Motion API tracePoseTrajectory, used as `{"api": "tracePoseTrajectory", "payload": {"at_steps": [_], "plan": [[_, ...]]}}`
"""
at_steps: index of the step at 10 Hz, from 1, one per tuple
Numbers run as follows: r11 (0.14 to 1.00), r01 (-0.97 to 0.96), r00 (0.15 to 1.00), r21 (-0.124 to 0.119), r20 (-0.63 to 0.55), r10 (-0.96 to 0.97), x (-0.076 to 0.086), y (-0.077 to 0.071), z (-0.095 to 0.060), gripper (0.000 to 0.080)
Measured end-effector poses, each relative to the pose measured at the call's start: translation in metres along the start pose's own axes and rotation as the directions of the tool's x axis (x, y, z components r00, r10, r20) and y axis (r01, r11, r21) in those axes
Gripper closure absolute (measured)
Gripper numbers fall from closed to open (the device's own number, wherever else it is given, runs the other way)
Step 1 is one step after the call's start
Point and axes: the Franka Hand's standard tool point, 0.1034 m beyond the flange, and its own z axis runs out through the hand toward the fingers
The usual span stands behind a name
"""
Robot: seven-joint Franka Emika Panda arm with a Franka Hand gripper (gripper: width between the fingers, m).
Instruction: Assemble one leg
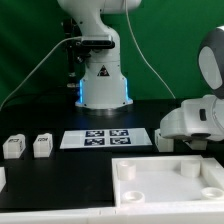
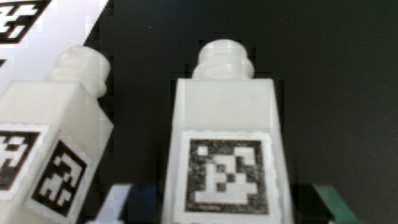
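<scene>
In the wrist view a white leg (image 2: pixel 228 130) with a black-and-white tag lies on the black table, right between my gripper's (image 2: pixel 235 206) fingers. The fingers (image 2: pixel 132 204) stand on either side of it and press on it, so the gripper is closed on the leg and holds it. A second leg (image 2: pixel 57 125) lies close beside the first. In the exterior view the gripper (image 1: pixel 190 128) is low over the table at the exterior view's right and partly hides these two legs. Two more legs (image 1: pixel 14 146) (image 1: pixel 42 146) stand at the exterior view's left.
The marker board (image 1: pixel 105 138) lies mid-table; its corner shows in the wrist view (image 2: pixel 22 25). The large white square panel (image 1: pixel 165 182) with round corner sockets lies at the front right. The robot base (image 1: pixel 103 80) and cables stand at the back.
</scene>
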Motion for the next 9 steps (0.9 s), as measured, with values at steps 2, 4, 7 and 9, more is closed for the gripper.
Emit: {"api": "tracePoseTrajectory", "payload": {"at_steps": [2,4,7,9], "plan": [[1.000,0.000,1.000,0.000,0.000,0.000,0.000,0.000,0.000,0.0505],[1.000,0.000,1.000,0.000,0.000,0.000,0.000,0.000,0.000,0.0505],[0.999,-0.014,0.992,0.050,-0.124,0.020,-0.002,0.015,-0.056,0.0505],[0.994,-0.022,0.958,0.107,-0.282,0.051,-0.017,0.042,-0.115,0.0504]]}}
